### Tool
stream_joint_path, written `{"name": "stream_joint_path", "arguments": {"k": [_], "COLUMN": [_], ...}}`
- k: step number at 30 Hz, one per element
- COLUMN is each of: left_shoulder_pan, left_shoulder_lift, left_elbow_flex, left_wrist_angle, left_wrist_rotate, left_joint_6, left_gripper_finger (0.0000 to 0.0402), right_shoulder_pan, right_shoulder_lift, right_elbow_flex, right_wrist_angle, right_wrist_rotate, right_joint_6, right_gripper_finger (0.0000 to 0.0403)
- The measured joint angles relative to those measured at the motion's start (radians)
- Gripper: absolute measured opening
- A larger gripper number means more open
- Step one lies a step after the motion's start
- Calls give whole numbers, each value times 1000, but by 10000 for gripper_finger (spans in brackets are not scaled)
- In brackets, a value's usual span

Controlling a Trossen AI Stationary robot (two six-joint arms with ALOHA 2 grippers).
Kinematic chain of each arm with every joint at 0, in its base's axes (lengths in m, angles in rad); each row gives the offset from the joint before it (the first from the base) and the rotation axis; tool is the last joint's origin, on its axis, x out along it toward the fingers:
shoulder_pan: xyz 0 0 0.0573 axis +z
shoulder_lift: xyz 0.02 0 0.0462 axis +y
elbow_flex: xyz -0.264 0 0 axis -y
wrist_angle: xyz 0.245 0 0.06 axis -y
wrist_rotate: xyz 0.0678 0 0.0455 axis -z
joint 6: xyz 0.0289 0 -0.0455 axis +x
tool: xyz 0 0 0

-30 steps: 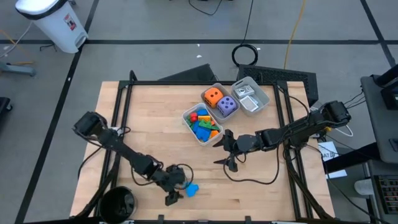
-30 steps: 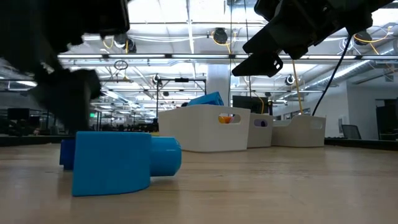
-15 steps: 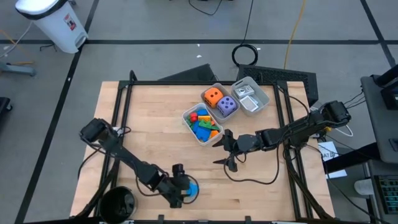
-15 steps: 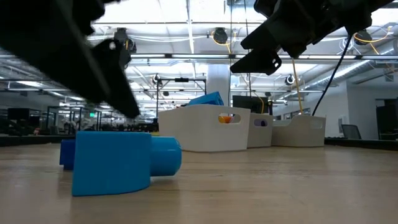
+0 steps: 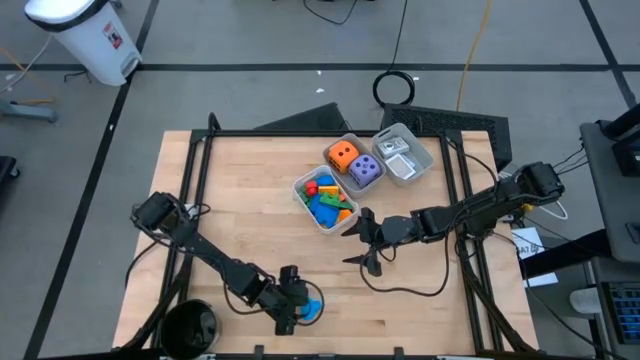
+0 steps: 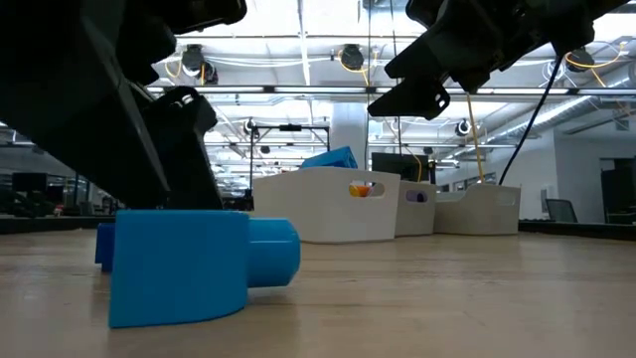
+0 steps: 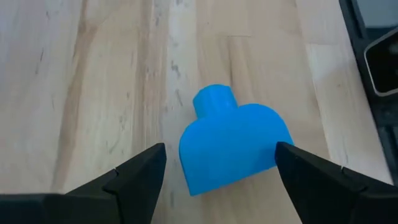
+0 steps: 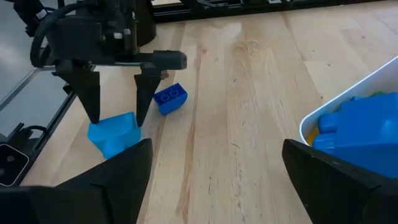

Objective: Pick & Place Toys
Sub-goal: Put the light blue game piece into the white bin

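Note:
A light-blue plastic piece with a round stud (image 7: 233,146) lies flat on the table near its near edge; it also shows in the high view (image 5: 314,306) and the low view (image 6: 189,264). My left gripper (image 7: 217,180) is open, pointing down, its fingers on either side of the piece. A small dark-blue brick (image 8: 169,98) lies just beside it. My right gripper (image 5: 368,248) is open and empty above the table, by the near right corner of the white tray of bricks (image 5: 305,207). An orange die (image 5: 341,154) and a purple die (image 5: 365,170) sit in a second tray. My left gripper comes from above, pointing down, with its fingers spread across the piece's wide rounded end. One fingertip (image 7: 287,155) lies against that end's side (image 7: 273,155); the other finger (image 7: 146,168) stands a little apart. The piece lies flat on the table.
A clear tray with white cards (image 5: 403,152) stands at the far right, next to the dice tray (image 5: 352,140). A black round cup (image 5: 188,328) sits at the near left corner. Bare wood lies between the two arms.
My left gripper has gone toward the table's right edge and down, over the light-blue piece, so its fingers now stand around it. The piece has slid and turned a little on the table. My right arm has kept still.

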Motion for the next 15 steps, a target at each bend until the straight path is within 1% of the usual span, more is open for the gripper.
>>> {"name": "stream_joint_path", "arguments": {"k": [5,8,11,13,15], "left_shoulder_pan": [-3,-2,-5,-18,-26], "left_shoulder_lift": [-1,-7,-32,-44,-47], "left_elbow_flex": [0,0,-1,-1,-1], "left_wrist_angle": [0,-4,-47,-89,-129], "left_wrist_rotate": [-8,5,17,-15,-48], "left_joint_6": [118,110,132,141,116], "left_gripper_finger": [308,308,308,308,308], "right_shoulder_pan": [0,0,0,0,0], "right_shoulder_lift": [0,0,0,0,0], "right_elbow_flex": [0,0,0,0,0], "right_wrist_angle": [0,0,0,-1,-2], "right_wrist_rotate": [0,0,0,0,0], "right_joint_6": [0,0,0,0,0], "right_gripper_finger": [329,329,329,329,329]}}
